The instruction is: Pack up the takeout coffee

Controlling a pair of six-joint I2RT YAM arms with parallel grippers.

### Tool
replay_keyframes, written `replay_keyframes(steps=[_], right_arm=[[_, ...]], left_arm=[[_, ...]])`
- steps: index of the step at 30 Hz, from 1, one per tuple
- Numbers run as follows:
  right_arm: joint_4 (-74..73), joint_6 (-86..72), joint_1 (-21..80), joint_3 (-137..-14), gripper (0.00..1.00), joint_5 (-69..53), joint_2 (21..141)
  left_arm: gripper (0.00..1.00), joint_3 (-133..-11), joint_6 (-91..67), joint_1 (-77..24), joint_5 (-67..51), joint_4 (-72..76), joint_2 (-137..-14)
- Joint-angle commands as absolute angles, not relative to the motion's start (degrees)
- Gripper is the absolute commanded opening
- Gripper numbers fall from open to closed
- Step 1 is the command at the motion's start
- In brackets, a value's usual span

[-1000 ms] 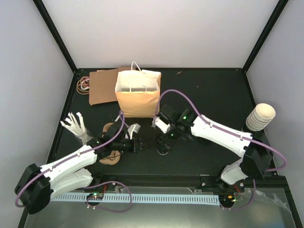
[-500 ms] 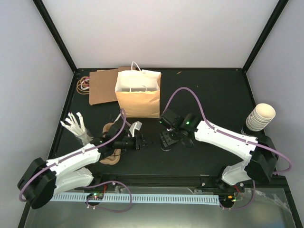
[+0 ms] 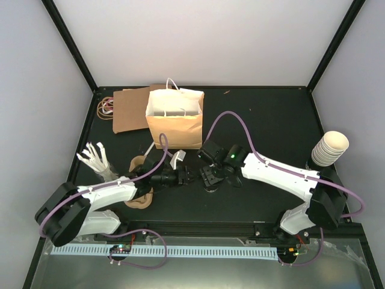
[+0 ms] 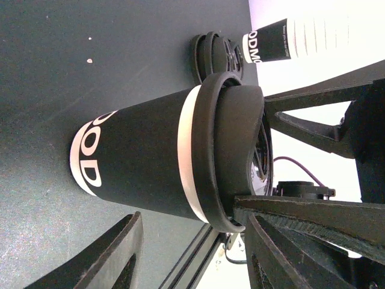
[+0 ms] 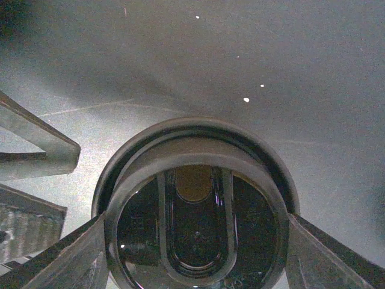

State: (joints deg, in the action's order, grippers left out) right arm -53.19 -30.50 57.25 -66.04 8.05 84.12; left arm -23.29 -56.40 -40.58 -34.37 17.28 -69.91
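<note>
Your left claw (image 3: 185,176) slid right, jaws spread, up to the cup (image 4: 144,162); your right claw (image 5: 195,241) pinched its lid (image 5: 195,198). Packing hadn't started.

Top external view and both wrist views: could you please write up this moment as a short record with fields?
coffee cup: upright, lidded, centre of the work area
right pincer: closed on the coffee cup's top from above
left pincer: open, beside the coffee cup, not touching it
paper bag: upright, mouth open, behind both pincers
cup tray: left of the coffee cup, partly hidden
</note>
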Motion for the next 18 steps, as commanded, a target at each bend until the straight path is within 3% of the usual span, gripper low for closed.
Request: replay_keyframes(steps=[1, 18], right_arm=[[-53.0, -29.3, 57.7, -66.2, 0.67, 8.3, 86.1], [-52.3, -27.9, 57.7, -66.4, 0.67, 6.2, 87.4]], left_arm=[[0.49, -24.4, -56.8, -40.5, -35.9, 22.0, -71.5], [0.44, -24.6, -56.9, -40.4, -34.5, 26.0, -76.1]])
